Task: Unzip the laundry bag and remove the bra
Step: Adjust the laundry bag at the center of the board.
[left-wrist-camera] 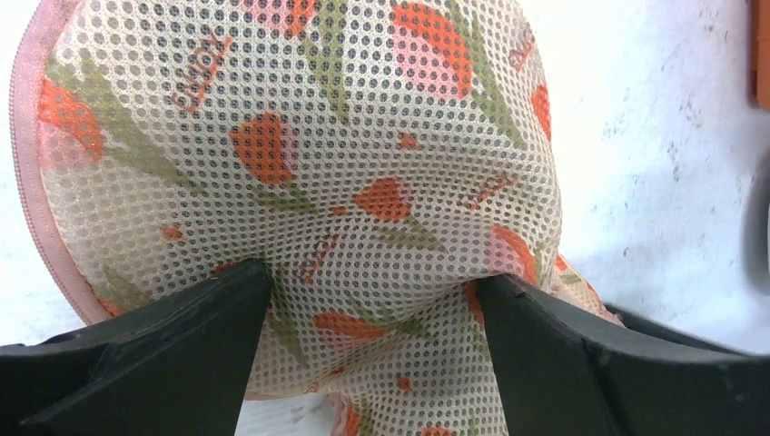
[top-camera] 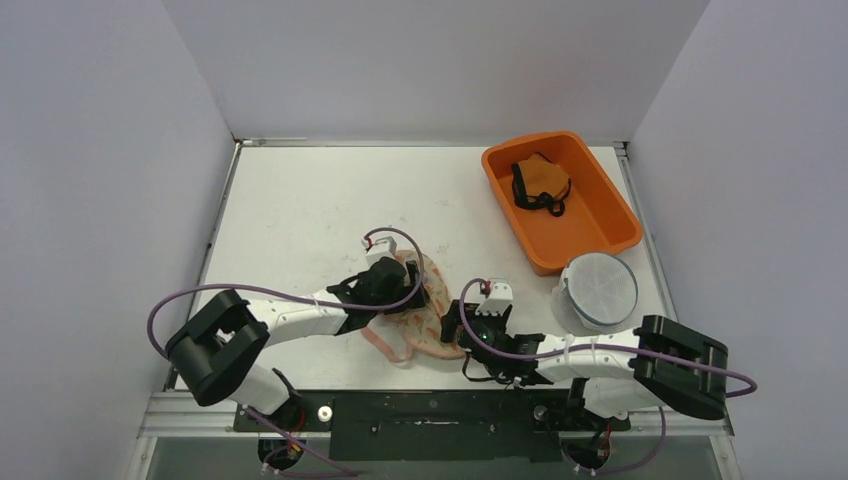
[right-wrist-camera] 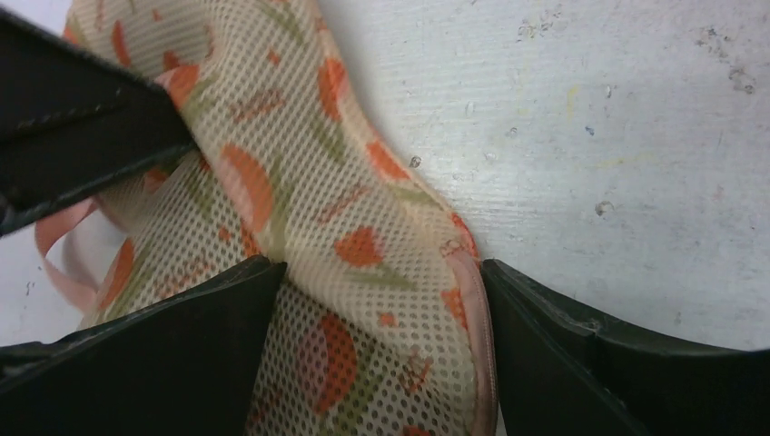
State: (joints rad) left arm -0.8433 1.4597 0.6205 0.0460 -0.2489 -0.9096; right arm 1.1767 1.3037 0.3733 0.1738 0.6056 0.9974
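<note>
The laundry bag [top-camera: 425,318] is cream mesh with orange flowers and a pink zipper edge, lying on the table's near middle. My left gripper [top-camera: 388,288] is open and presses down on the bag's left part; mesh bulges between its fingers [left-wrist-camera: 182,345]. My right gripper [top-camera: 468,322] is open and straddles the bag's right edge, with the pink zipper seam [right-wrist-camera: 477,309] just inside its right finger. The left gripper's finger [right-wrist-camera: 73,136] shows in the right wrist view. No bra shows in this bag. An orange and black bra-like garment [top-camera: 540,183] lies in the orange bin [top-camera: 605,215].
A round white mesh bag [top-camera: 598,290] stands right of the right gripper, just in front of the bin. A pink ribbon loop [right-wrist-camera: 64,263] hangs off the floral bag. White walls enclose the table on three sides.
</note>
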